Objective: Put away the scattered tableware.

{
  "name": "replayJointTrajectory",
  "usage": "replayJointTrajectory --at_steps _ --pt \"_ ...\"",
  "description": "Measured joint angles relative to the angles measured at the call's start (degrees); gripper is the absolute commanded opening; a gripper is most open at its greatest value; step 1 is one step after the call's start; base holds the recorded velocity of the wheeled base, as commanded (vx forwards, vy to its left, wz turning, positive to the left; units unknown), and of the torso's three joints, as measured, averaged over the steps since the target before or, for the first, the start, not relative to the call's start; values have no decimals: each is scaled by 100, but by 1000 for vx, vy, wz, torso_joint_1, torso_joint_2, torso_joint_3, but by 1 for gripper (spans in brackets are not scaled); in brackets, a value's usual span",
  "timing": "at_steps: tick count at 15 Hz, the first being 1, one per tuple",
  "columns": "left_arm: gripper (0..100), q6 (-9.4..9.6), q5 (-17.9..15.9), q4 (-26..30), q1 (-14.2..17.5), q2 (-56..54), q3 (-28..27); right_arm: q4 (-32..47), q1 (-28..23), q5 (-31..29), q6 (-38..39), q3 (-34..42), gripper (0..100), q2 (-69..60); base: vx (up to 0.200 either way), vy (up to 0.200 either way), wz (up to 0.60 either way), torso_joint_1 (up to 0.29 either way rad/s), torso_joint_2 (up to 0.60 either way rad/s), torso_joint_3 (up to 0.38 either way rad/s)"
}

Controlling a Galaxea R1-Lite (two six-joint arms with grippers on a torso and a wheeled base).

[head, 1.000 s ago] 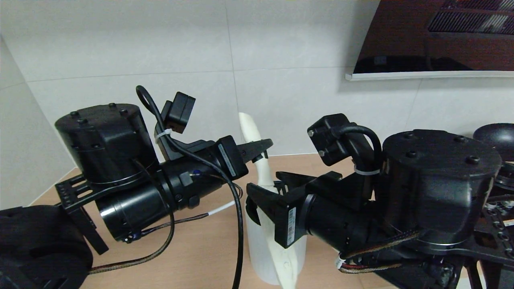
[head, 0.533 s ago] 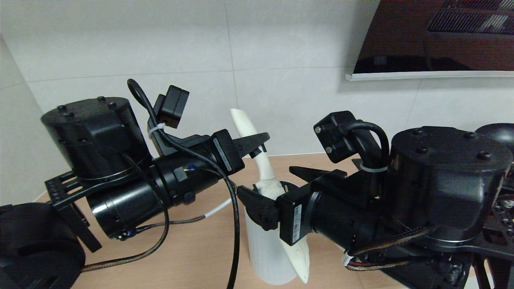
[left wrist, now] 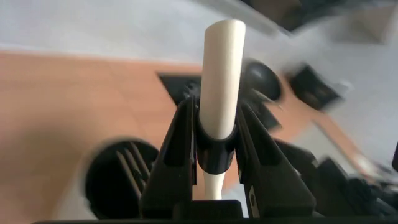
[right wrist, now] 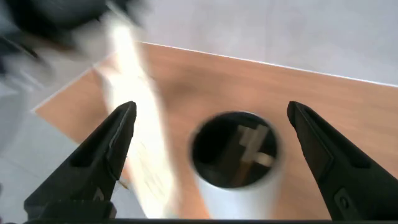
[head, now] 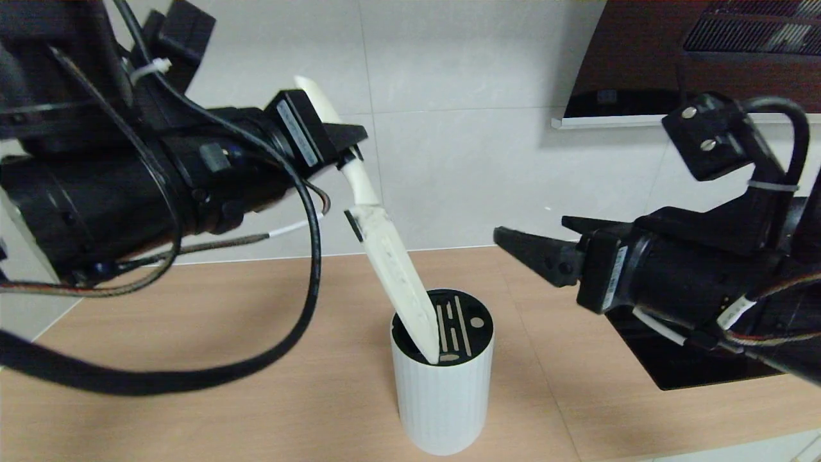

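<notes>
One knife [head: 392, 282] hangs clamped in left gripper [head: 346, 147] (right gripper [right wrist: 211, 111] spread wide).

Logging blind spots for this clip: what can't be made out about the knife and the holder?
- Head view: whether the knife tip is inside a slot of the holder; the blade covers it.
- Right wrist view: knife blade blurred.
- Left wrist view: holder slots blurred, partly behind the left claw.

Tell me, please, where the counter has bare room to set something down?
Bare counter lies left of the white knife holder, and in a narrower strip between holder and black cooktop. Crowded: above the holder, where the left gripper holds the knife slanting onto its top and the open right gripper hovers.
</notes>
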Motion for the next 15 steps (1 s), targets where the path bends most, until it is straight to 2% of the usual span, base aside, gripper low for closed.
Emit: replayJointTrajectory --at_steps 1,3,5,8,13,15 --pt "0 251 440 140 -74 -6 -241 16 -166 13 0 0 100 -110 0 0 0 0 0 0" --pt "0 577 1363 195 -325 0 -394 29 -386 20 0 -23 100 -234 0 0 0 0 0 0" --pt "0 963 1836 132 -566 46 -302 35 -468 20 -7 -34 100 -256 0 0 0 0 0 0" --pt "0 1409 2378 -423 -789 173 -167 38 -491 18 -10 -15 100 -230 0 0 0 0 0 0" --pt "0 2209 3095 -1863 -940 769 83 33 -496 18 -10 16 100 -193 0 0 0 0 0 0" --pt "0 2539 3189 -2566 -1012 1058 246 29 -500 18 -51 29 100 -184 0 0 0 0 0 0"
